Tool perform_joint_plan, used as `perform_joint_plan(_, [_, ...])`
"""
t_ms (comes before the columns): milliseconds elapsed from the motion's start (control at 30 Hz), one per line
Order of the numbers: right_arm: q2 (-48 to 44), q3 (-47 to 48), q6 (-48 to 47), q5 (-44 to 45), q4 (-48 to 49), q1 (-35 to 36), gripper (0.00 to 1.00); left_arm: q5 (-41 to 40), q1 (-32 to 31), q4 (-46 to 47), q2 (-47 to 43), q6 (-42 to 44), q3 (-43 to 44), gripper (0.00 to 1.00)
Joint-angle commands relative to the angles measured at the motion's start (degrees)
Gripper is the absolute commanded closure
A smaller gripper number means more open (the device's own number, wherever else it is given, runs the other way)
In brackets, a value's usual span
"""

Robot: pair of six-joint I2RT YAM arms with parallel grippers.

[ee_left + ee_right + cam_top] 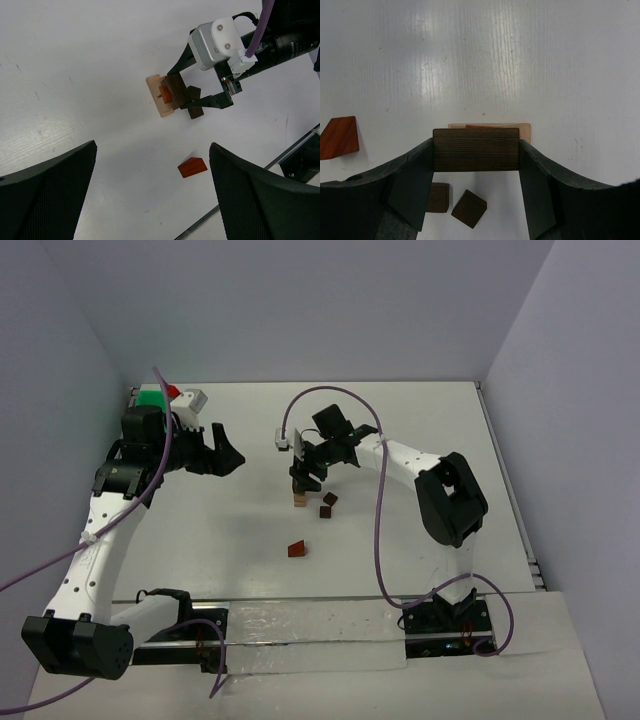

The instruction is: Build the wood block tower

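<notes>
My right gripper (476, 155) is clamped on the dark brown block (476, 145), holding it level above the tan base block (159, 100) in the middle of the table (420, 430), I judge so it lands squarely as the next storey. My left gripper (152, 150) hangs wide open off to the left, out of the way. The reddish piece (163, 92) between them is mostly covered, so I cannot tell whether the dark brown block already touches it; the wedge (192, 167) lies loose nearby.

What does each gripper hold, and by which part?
The right gripper clamps the dark brown rectangular wooden block by its two short ends. The left gripper is open and holds nothing.
</notes>
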Motion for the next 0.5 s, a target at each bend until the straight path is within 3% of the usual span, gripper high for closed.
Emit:
perform_joint_plan(0, [0.6, 0.4, 0.4, -1.4, 2.4, -0.3, 0.65, 1.7, 0.4, 1.4, -0.3, 0.6, 1.4, 0.01])
perform_joint_plan(467, [1.3, -0.5, 0.9, -0.6, 3.3, -0.5, 0.60, 3.1, 0.9, 1.6, -0.6, 1.1, 0.8, 0.01])
